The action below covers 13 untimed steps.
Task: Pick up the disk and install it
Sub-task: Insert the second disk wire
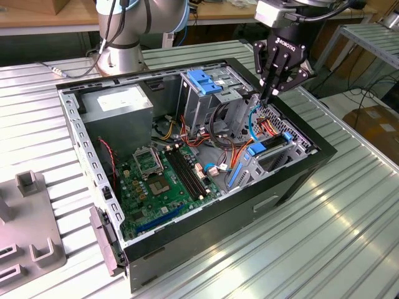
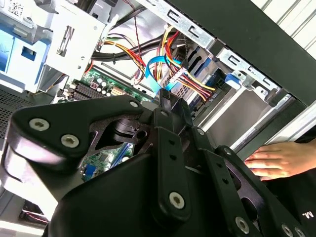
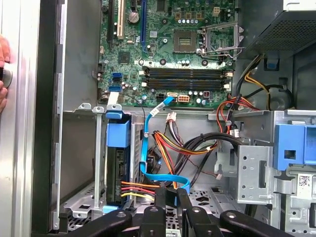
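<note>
Open computer case (image 1: 293, 180) on slatted metal table (image 1: 349, 237), green motherboard (image 1: 163, 177), grey power supply (image 1: 118, 106), coloured cables (image 3: 173, 145)

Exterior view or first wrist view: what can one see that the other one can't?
The exterior view adds the arm's grey base and a grey block lying beside the computer case. The first wrist view adds a person's hand at the case's edge. Both share the gripper, hanging over the open case, the green motherboard and the blue flat cable near the gripper.
</note>
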Each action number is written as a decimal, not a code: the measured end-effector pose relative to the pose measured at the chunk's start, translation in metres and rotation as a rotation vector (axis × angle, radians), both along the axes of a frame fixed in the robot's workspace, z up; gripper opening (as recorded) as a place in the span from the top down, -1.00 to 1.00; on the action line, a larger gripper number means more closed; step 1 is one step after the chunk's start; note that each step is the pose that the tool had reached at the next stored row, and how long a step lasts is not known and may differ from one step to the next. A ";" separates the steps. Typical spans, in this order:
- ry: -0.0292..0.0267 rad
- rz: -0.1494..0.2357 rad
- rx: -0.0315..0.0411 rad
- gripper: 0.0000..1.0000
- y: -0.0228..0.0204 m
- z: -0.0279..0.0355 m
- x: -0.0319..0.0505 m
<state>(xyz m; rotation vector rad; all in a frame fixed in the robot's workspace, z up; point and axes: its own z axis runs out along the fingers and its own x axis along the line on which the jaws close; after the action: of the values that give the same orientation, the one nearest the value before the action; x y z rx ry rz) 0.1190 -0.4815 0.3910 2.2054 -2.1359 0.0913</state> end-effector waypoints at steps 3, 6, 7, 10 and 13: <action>0.0000 0.000 0.0000 0.52 0.0000 0.0001 0.0000; 0.0002 0.000 0.0002 0.52 0.0002 0.0020 0.0000; 0.0003 0.000 0.0006 0.52 0.0005 0.0028 0.0000; 0.0003 0.000 0.0001 0.52 0.0005 0.0027 0.0000; 0.0003 0.000 -0.0038 0.52 0.0005 -0.0015 0.0000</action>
<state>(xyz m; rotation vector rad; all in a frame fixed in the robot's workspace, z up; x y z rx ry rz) 0.1190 -0.4809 0.3895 2.2032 -2.1338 0.0950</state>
